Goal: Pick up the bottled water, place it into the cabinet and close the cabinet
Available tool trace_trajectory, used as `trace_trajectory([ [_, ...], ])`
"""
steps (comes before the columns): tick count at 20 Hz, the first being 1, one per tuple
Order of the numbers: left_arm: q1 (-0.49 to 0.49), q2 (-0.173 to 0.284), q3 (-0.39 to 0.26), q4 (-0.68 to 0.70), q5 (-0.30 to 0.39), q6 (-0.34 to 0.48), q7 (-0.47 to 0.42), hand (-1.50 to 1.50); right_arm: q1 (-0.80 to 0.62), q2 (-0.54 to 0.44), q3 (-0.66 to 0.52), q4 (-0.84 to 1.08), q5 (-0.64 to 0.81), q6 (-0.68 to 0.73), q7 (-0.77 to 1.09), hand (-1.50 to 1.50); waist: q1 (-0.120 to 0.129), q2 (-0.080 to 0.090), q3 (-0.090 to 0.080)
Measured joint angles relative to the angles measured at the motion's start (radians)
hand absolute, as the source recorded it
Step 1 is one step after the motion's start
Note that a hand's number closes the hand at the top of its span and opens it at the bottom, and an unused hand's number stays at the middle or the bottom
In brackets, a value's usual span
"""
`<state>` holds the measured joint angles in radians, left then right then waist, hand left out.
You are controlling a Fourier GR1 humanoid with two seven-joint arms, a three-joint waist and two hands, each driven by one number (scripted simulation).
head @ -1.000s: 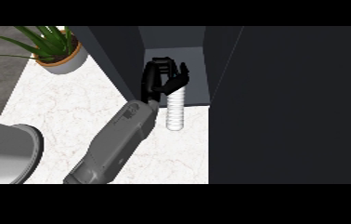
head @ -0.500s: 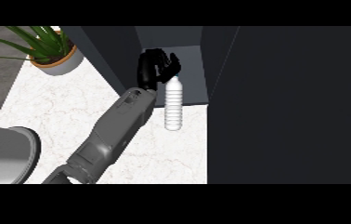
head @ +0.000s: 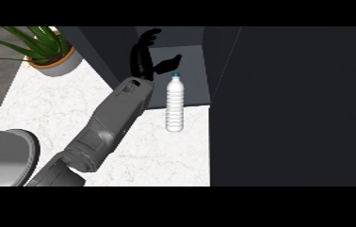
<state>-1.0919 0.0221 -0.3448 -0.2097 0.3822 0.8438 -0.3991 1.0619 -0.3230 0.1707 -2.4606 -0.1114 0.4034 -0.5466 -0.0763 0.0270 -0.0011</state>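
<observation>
Black fingers of the left hand point(head: 144, 61) are spread, released, beside the bottled water point(head: 175, 103) at the cabinet point(head: 188, 66) opening.

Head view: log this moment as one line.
left robot hand: open, apart from bottle | bottle: cap toward cabinet, base over counter | right robot hand: not in view | cabinet: open

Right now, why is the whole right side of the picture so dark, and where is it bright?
In the head view, the dark cabinet fills the right side and takes little light. The white marble counter is the brightest part, and the bottled water shows up pale against it. The black left hand nearly blends into the cabinet's shaded opening. The potted plant at upper left is well lit.
</observation>
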Motion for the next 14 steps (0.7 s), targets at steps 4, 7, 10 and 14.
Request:
trace_trajectory([
  [4, -0.011, -0.003, 0.049, -0.036, 0.029, -0.042, -0.085, 1.50, 0.004, 0.001, 0.003, 0.000, -0.005, 0.010, 0.001, -1.50, 0.004, 0.000, -0.001],
  [7, -0.001, -0.004, 0.111, -0.107, 0.080, -0.109, -0.180, 1.50, 0.003, 0.003, 0.001, 0.003, -0.008, 0.014, 0.000, -1.50, 0.013, -0.001, -0.002],
  [10, 0.003, -0.011, 0.148, -0.149, 0.118, -0.218, -0.237, 1.50, 0.002, 0.005, 0.015, 0.004, -0.008, 0.021, 0.000, -1.50, 0.015, -0.004, -0.002],
  [14, 0.006, -0.018, 0.160, -0.168, 0.156, -0.311, -0.274, 1.50, 0.007, 0.003, 0.018, 0.000, -0.011, 0.028, 0.012, -1.50, 0.020, -0.010, -0.001],
])
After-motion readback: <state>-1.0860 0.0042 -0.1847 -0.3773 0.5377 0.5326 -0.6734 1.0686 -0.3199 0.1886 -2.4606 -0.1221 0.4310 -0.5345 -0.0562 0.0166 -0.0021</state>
